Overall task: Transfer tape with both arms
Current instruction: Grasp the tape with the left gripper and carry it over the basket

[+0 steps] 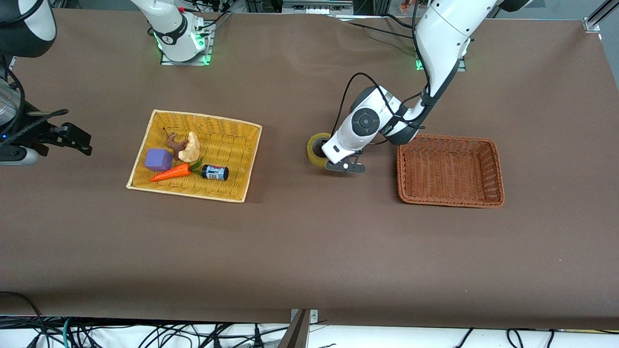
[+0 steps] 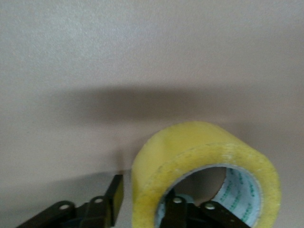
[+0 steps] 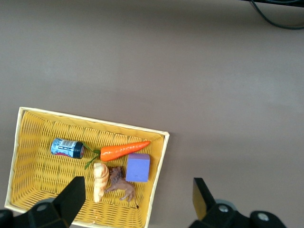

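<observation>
So I'm about halfway through, judging by how things lie. Going across the front view: the right end effector (image 1: 80, 140) hangs up in the air over the counter (image 1: 300, 251) off the right arm's end, fingers spread wide and holding nothing. I'd say that arm is just waiting. Next comes the yellow basket (image 1: 251, 159) with a purple block (image 1: 158, 159), a carrot (image 1: 170, 173), a little black can (image 1: 214, 172) and a couple of toy bits I can't name for sure. No tape in it.

The tape (image 1: 315, 150) sits mid-counter, between the two baskets, lying flat. The left end effector (image 1: 345, 166) is down right on it, next to the brown basket (image 1: 449, 200), which has nothing in it. If that's the drop spot, the lift and the drop are still left.

Now the fun part. In the front view the left wrist blocks most of the roll, so I can't tell the grip from there. The left wrist view sorts it out: one finger sits inside the hollow core and the other outside the ring, closing on the tape's wall, with the roll touching the counter as far as I can tell. The right wrist view gives me what neither other view does: a straight-down look into the yellow basket, its own fingers wide apart over the basket's edge.
</observation>
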